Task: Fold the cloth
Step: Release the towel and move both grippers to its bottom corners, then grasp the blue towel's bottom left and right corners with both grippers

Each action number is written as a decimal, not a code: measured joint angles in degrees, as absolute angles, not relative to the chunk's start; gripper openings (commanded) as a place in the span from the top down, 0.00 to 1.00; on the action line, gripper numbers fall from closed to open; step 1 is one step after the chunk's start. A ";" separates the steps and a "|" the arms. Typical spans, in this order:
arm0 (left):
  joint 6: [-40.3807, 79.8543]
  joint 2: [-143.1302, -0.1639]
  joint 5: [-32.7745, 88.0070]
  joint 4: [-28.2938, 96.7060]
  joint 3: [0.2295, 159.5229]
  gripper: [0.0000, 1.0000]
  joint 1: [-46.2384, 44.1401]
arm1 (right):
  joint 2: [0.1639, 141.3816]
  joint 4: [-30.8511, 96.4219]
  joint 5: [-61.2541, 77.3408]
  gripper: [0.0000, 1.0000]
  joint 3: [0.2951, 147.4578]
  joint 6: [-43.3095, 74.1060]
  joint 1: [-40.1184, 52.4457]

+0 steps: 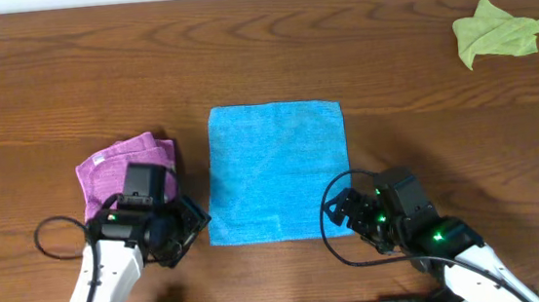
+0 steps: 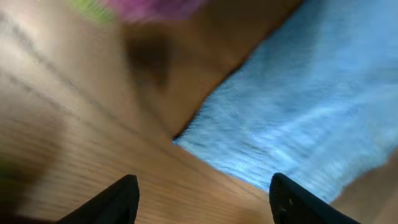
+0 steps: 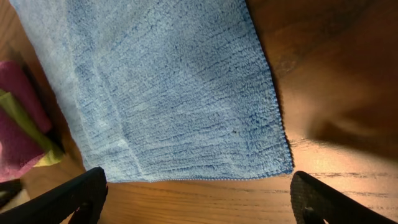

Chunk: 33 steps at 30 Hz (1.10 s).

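The sky-blue cloth (image 1: 277, 172) lies flat and square on the wooden table (image 1: 421, 99), mid-table. My left gripper (image 1: 189, 231) hovers just left of its near left corner, open, with only bare wood between the fingers in the left wrist view (image 2: 205, 190); the cloth's corner (image 2: 298, 112) lies ahead to the right. My right gripper (image 1: 346, 213) sits at the near right corner, open wide. In the right wrist view (image 3: 199, 190) the cloth's near edge (image 3: 168, 87) lies just beyond the fingertips, not touching them.
A folded purple cloth (image 1: 124, 169) lies left of the blue one, right behind my left arm, and shows blurred in the left wrist view (image 2: 155, 7). A crumpled yellow-green cloth (image 1: 497, 33) lies at the far right. The table's near edge is just behind both arms.
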<state>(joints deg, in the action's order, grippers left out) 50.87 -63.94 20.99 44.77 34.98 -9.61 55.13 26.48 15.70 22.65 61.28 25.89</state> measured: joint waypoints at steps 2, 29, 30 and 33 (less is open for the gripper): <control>52.38 -63.96 21.28 42.83 32.10 0.31 -9.61 | 55.20 26.55 15.68 0.05 22.63 61.25 25.89; 61.98 -75.16 21.91 25.19 29.47 0.28 -17.89 | 64.79 23.24 15.59 0.05 22.63 61.04 25.89; 62.22 -75.46 22.04 24.93 29.54 0.29 -18.06 | 64.79 23.24 15.59 0.05 22.63 61.06 25.89; 63.02 -76.03 22.26 24.45 29.71 0.32 -18.22 | 64.86 23.18 15.59 0.05 22.63 61.04 25.89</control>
